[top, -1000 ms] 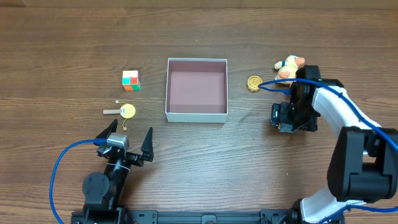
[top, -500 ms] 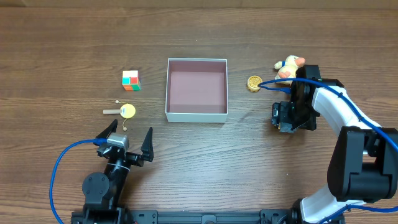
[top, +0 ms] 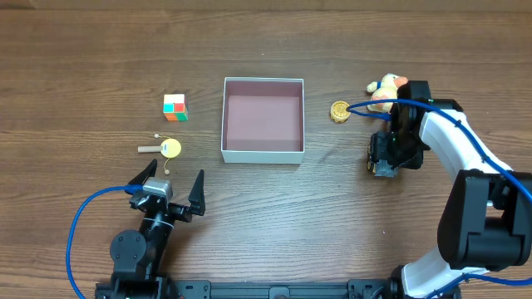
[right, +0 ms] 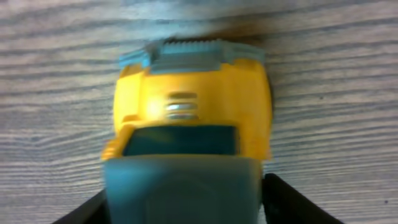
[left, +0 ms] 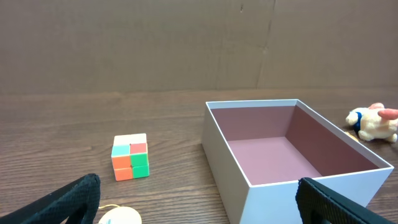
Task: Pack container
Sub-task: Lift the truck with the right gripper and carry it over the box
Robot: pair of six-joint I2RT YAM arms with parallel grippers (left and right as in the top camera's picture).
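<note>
On the wooden table [top: 83, 50], seen from overhead, the right arm reaches in from 4 o'clock. The right gripper [top: 382, 162] hangs low, well out at 3 o'clock from the container [top: 262, 154]. Its wrist camera is filled by a yellow and grey toy vehicle [right: 193, 99] lying on the table, with a dark finger at each lower corner of the view. The jaws are apart and flank the toy, but I cannot tell whether the pads already press its sides. The step in hand looks like taking this vehicle. It will go best with the toy centred between the fingers and the squeeze across its flat flanks. The lift should be high enough to pass the thin white wall before the carry toward 9 o'clock. The container sits mid-table, square and shallow, and its mauve floor is bare with nothing packed. The left gripper [top: 175, 176] rests at 7 o'clock from it, fingers spread wide and holding nothing. A plush toy [top: 384, 86] lies at 2 o'clock, and a colourful cube [top: 174, 107] at 10 o'clock. A yellow disc on a stick [top: 169, 149] lies at 8 o'clock, and a small gold round piece [top: 339, 111] is near the right wall.
</note>
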